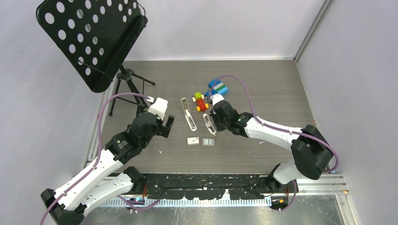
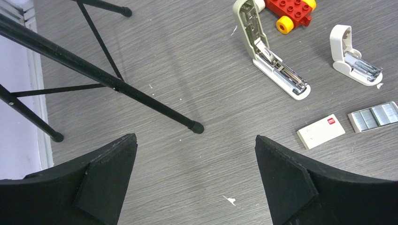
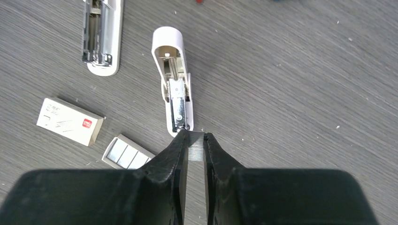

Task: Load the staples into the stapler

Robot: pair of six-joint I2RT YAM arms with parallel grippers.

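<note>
**Staple strip pinched at the tip of a small white open stapler, larger stapler lying open nearby**

The right gripper (image 3: 196, 137) has its two black fingers (image 3: 171, 159) pressed in on a flat silvery-grey strip of staples (image 3: 196, 150), which shows in the narrow gap between the pads. Directly ahead of the fingertips, touching or very nearly so, lies a small white open stapler with a shiny metal channel, its rounded end pointing away. Ahead and to the left of those fingers, well apart from the strip, rests the larger, elongated white stapler with a grey-beige top (image 3: 101, 37), hinged open on the grey wood-grain table (image 3: 291, 70). To the left of the fingers sits a small whitish cardboard box with a red label (image 3: 69, 121). Nearer them is a little open tray of silvery staple strips (image 3: 127, 153).

The left gripper (image 2: 195, 140) has its black fingers (image 2: 105, 173) spread wide with nothing between them, above bare table. A black rubber-tipped tripod leg (image 2: 155, 105) ends just ahead of the gap. From these fingers the larger stapler lies well ahead and to the right, with a red-and-yellow toy brick car (image 2: 293, 11) just beyond it.
</note>
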